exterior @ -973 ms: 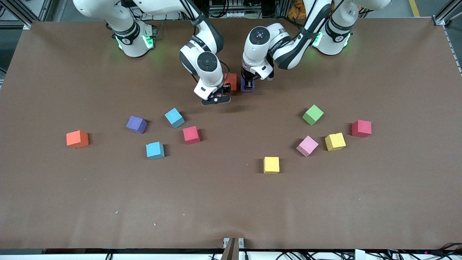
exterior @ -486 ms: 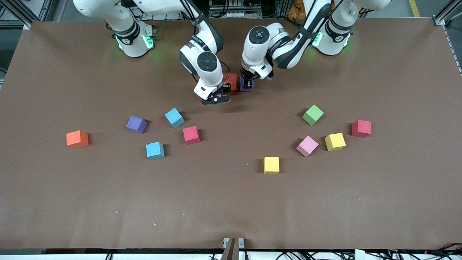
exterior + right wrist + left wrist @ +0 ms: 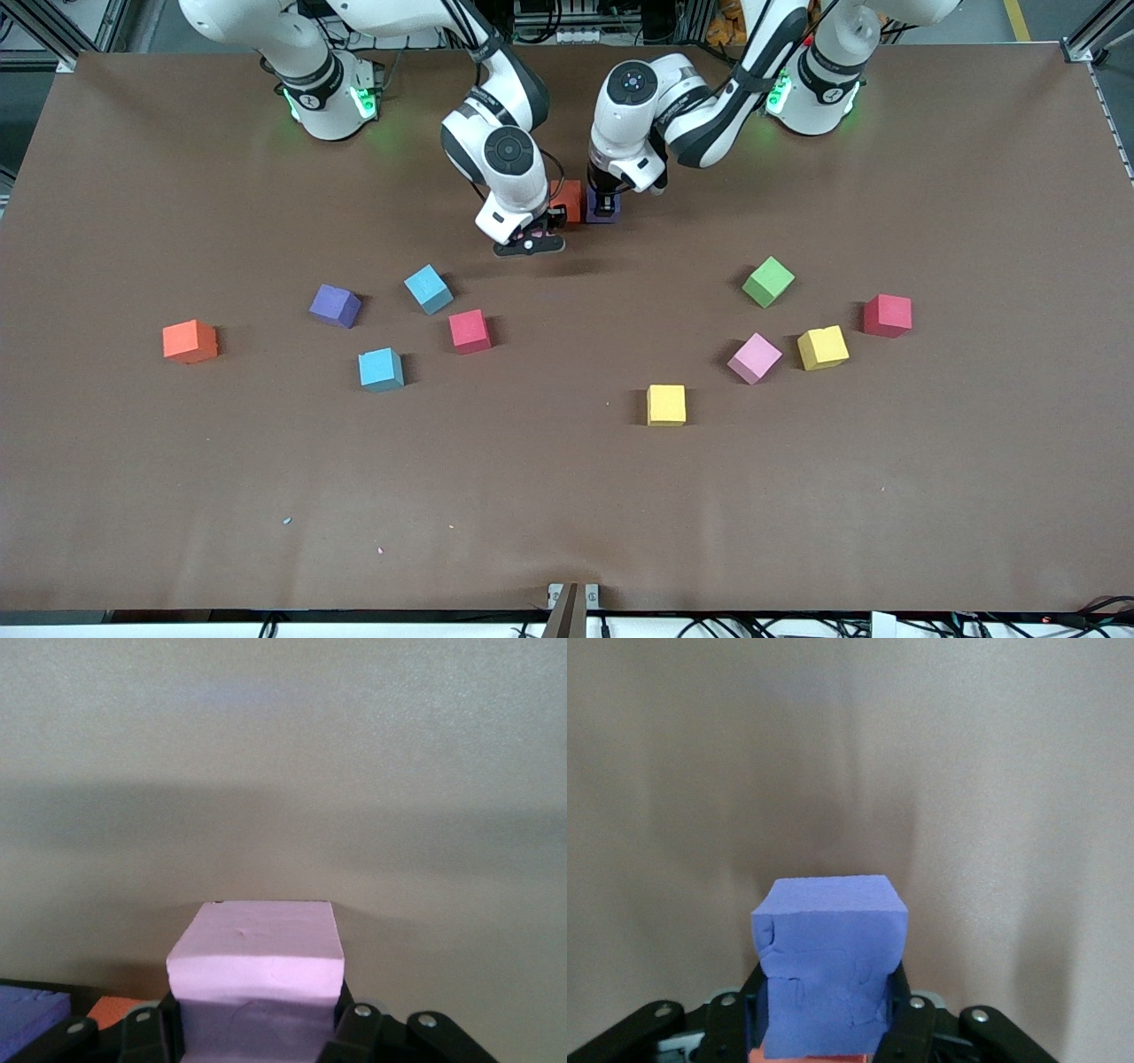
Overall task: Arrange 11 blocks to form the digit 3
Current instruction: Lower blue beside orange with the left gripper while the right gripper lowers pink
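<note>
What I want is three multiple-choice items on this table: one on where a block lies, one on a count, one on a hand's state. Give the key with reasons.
1. The green block lies
A. toward the left arm's end of the table, farther from the front camera than the light pink block
B. toward the right arm's end, touching a cyan block
C. stacked on an orange block

2. Yellow blocks on the table:
A. one
B. two
C. three

3. The right hand is
A. open, holding nothing
B. shut on a held pink block
C. shut on a cyan block

Key:
1 A, it sits above the light pink block in the front view, apart from it.
2 B, two yellow blocks show.
3 B, the right wrist view shows pink foam between the fingers.
</note>
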Controlling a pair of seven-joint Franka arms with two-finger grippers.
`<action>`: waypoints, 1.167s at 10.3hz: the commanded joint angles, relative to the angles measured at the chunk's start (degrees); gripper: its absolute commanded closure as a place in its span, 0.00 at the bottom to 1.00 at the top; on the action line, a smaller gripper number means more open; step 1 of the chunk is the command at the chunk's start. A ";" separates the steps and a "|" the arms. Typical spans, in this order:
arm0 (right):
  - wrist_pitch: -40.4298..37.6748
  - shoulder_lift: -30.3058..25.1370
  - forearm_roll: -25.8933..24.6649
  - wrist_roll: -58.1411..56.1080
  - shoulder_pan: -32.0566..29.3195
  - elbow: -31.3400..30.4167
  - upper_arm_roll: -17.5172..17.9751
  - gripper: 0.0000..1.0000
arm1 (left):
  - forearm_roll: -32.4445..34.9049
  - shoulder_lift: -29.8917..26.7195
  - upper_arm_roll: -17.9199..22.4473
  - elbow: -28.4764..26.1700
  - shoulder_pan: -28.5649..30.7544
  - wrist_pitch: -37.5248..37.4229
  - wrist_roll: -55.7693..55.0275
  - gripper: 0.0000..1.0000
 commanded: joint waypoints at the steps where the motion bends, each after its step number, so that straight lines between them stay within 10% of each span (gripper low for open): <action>1: 0.37 -1.37 -0.32 1.44 0.59 -1.67 -0.24 0.82 | 1.13 0.76 0.42 0.85 -0.58 0.58 -1.28 1.00; 3: 0.28 -1.28 -0.23 2.40 0.59 -1.58 -0.24 0.76 | 4.54 1.20 0.34 0.94 -0.49 0.58 -1.36 1.00; 5: -0.42 -1.36 -0.23 2.50 0.59 -1.58 -0.32 0.00 | 4.64 1.64 0.34 1.38 -0.49 0.58 -1.36 1.00; 12: -2.96 -5.49 -0.23 2.76 0.15 -1.58 -0.24 0.00 | 4.64 1.99 0.34 1.91 -0.58 0.41 -1.45 1.00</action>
